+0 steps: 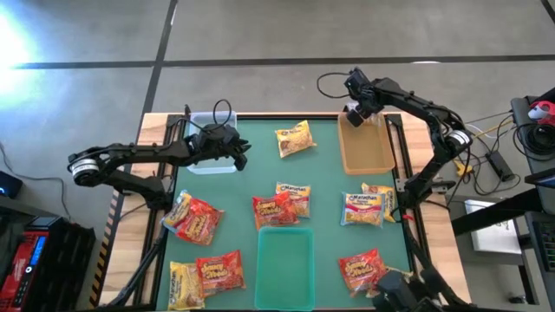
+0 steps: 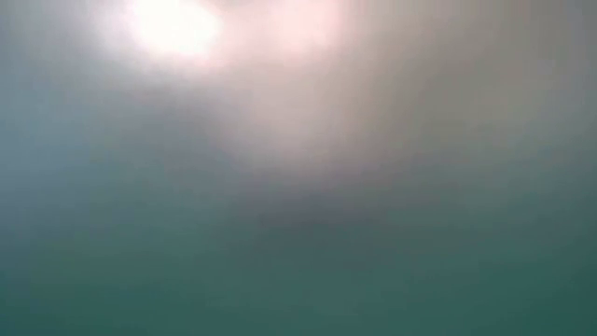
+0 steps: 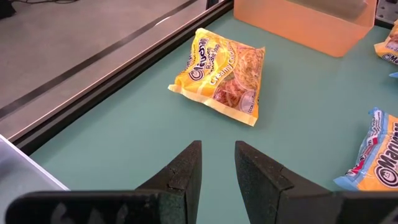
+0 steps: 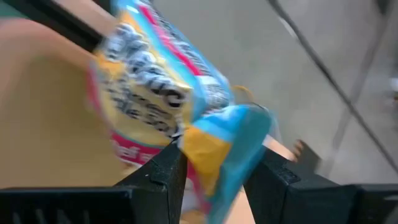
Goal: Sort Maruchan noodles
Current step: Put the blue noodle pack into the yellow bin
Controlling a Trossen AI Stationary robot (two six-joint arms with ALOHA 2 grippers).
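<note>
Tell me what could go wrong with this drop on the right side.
The right hand sits over the far end of the brown rectangular tray, with a blue-and-yellow crinkly noodle packet between its parting fingers. The packet looks tilted and could snag on a finger or land on the tray's far rim. The low view shows nothing usable for checking the landing.

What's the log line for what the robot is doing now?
right gripper: over brown tray, noodle packet between fingers | left gripper: empty, near clear tray

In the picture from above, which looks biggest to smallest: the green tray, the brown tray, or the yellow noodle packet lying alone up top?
1. Green tray, largest.
2. Brown tray, somewhat smaller.
3. Yellow noodle packet, clearly the smallest.
</note>
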